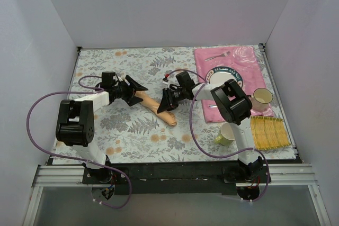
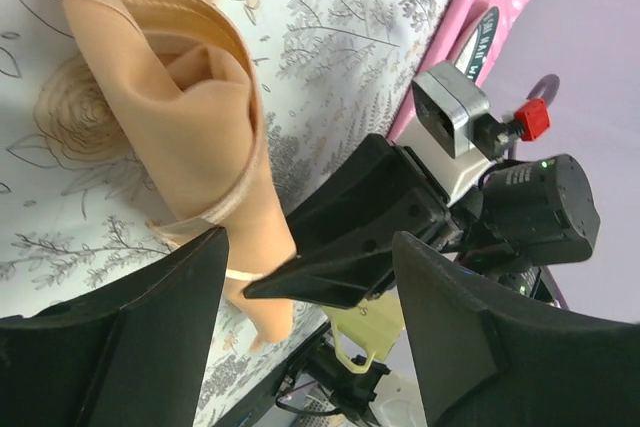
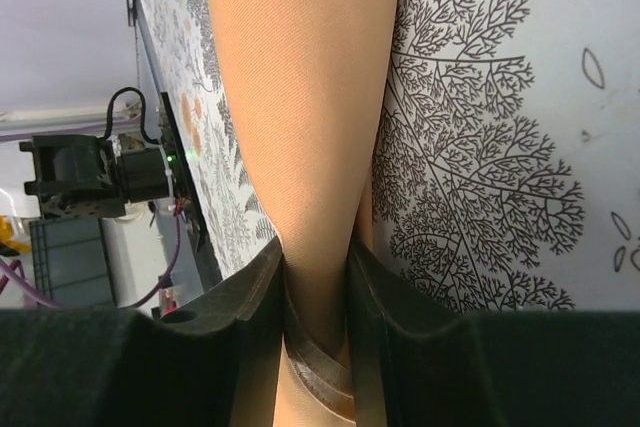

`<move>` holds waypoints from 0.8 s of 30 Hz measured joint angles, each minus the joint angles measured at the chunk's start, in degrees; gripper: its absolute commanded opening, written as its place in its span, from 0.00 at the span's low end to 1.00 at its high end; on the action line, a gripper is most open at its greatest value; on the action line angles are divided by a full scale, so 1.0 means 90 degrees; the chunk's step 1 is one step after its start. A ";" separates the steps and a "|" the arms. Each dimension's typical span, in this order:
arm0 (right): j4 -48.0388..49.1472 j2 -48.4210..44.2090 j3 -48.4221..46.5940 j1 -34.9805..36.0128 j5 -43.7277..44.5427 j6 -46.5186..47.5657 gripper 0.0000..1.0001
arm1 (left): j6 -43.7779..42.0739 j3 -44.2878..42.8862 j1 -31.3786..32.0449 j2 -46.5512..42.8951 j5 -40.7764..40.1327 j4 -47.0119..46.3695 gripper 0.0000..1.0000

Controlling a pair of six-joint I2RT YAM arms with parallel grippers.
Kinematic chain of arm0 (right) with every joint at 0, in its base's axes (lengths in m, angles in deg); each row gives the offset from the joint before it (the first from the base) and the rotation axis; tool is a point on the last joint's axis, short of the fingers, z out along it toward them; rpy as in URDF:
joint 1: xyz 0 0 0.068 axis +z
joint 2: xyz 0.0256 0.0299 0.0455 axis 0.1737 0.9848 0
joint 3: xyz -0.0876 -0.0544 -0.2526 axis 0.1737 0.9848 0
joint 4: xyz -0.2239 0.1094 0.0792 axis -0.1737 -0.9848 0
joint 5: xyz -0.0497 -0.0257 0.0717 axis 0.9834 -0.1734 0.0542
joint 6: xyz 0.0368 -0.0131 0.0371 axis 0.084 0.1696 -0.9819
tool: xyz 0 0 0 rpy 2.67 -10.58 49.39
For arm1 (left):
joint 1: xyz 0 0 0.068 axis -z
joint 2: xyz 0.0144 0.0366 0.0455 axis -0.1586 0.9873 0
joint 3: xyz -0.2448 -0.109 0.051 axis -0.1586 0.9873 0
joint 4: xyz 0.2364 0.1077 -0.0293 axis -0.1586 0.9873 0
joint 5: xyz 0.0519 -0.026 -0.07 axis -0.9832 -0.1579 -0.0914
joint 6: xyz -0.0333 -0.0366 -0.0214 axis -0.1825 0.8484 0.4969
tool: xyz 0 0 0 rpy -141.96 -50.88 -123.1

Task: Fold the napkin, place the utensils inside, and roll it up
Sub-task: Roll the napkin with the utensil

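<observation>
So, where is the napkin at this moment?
In the top view the rolled napkin lies mid-table on the fern-print cloth, the right pincer shut on it and the open left pincer at its far end.

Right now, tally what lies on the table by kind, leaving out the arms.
Napkin: 1
Mats: 2, pink mat and yellow mat
Plate: 1
Cups: 2, cream cup and green cup
Fork: 1
Total: 7, not counting a silver glint below the plate, too hidden to name.

my left arm reaches rightward, left pincer (image 1: 136, 91) fingers spread wide | my right arm bends leftward, right pincer (image 1: 167, 102) pinched tight on the napkin (image 1: 160, 113) | both pincers low, tips facing, close together
</observation>
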 measured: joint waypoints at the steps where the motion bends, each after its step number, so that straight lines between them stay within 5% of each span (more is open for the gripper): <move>1: 0.0083 0.0002 0.0044 -0.0012 -0.0036 -0.0066 0.38 | 0.0000 0.0000 0.0000 0.0041 -0.0005 -0.0034 0.65; 10: 0.0306 0.0002 0.0151 -0.0041 -0.0204 -0.0311 0.52 | -0.0002 0.0000 0.0053 0.0488 -0.0104 -0.0121 0.65; 24: -0.1511 -0.0503 -0.0299 -0.0017 0.0597 0.1180 0.73 | 0.0000 0.0000 0.0114 0.0597 -0.0141 -0.0168 0.65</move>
